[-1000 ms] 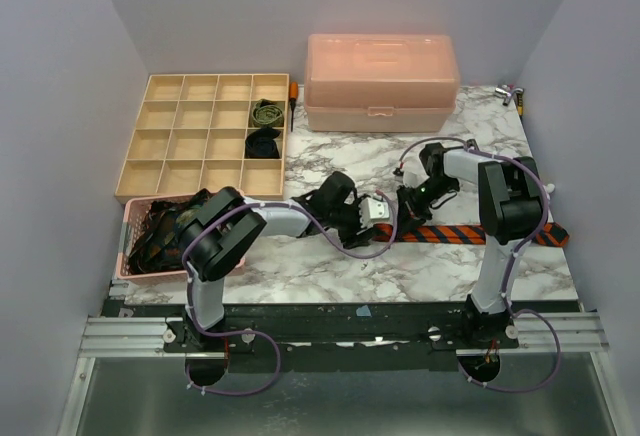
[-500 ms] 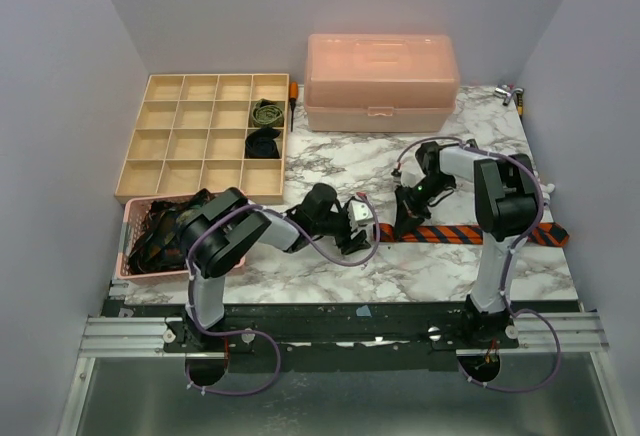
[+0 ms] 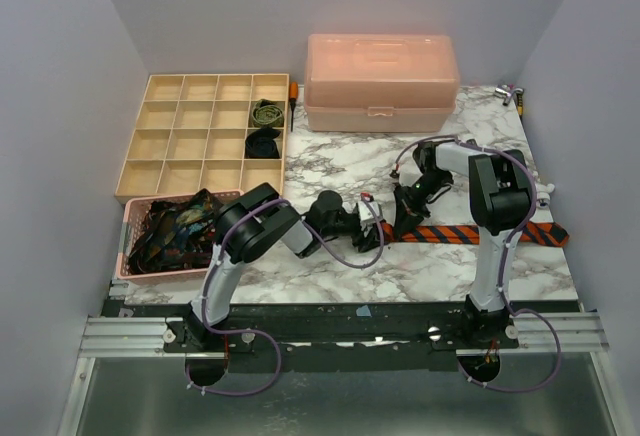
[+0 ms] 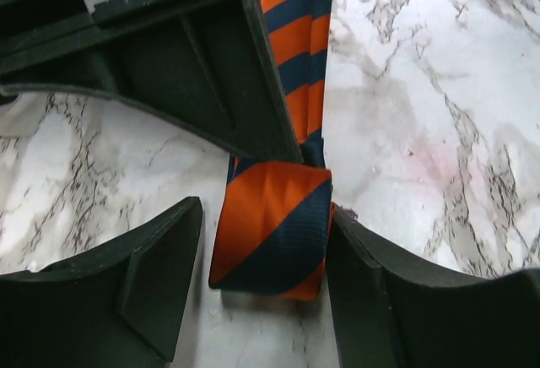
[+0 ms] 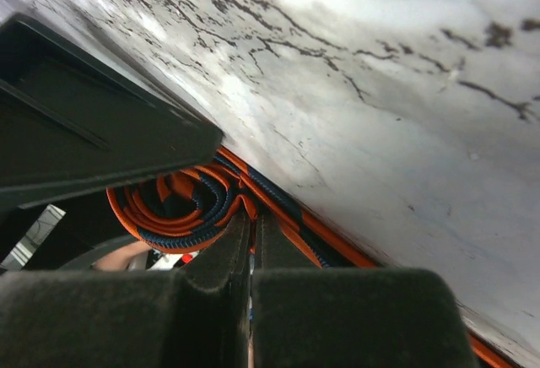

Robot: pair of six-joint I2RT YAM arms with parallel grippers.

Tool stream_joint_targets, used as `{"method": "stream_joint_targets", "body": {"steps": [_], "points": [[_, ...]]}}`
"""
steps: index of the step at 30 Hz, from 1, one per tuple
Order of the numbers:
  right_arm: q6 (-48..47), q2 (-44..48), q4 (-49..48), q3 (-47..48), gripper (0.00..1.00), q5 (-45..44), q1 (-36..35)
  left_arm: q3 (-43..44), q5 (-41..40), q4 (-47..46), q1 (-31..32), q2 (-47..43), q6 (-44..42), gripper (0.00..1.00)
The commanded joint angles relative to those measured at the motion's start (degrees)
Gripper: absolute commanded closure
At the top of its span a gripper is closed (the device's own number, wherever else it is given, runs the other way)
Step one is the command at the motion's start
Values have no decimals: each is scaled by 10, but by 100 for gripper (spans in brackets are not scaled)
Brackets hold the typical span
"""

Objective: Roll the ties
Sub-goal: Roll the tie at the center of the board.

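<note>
Our left gripper (image 4: 260, 218) stands open around the rolled end of the striped tie (image 4: 272, 231) on the surface (image 4: 413, 132); our right gripper (image 5: 251, 237) is closed against the roll.

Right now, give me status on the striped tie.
Left gripper open, straddling the rolled end of the striped tie. Right gripper shut, tips against it beside the roll. Tail flat on the table. Nothing seen blocking.

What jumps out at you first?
The bright orange-and-navy tie lying across the marble table, with one end rolled up near the middle. Then the big pink box at the back, and the yellow tray at the back left.
</note>
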State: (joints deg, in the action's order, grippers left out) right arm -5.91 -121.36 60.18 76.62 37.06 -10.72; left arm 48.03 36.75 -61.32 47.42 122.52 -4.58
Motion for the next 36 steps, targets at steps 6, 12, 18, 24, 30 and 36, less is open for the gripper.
{"method": "stream_joint_targets", "body": {"steps": [6, 12, 18, 24, 30, 36], "points": [[-16, -57, -127, -20, 100, -149, -18, 22, -6, 4, 24, 44, -7, 66], [0, -44, -141, -27, 100, -102, -32, 47, -59, 285, 25, -43, -116, 80], [20, -19, -137, -16, 80, -17, -27, 149, -113, 609, 25, -59, -206, 91], [-11, 7, -89, 6, 66, 45, 21, 207, -146, 801, 25, -37, -261, 92], [-61, 59, -32, 3, 57, 95, 49, 232, -166, 860, 27, -17, -276, 92], [-51, 95, -38, -28, 53, 179, 49, 256, -174, 883, 32, 1, -276, 91]]}}
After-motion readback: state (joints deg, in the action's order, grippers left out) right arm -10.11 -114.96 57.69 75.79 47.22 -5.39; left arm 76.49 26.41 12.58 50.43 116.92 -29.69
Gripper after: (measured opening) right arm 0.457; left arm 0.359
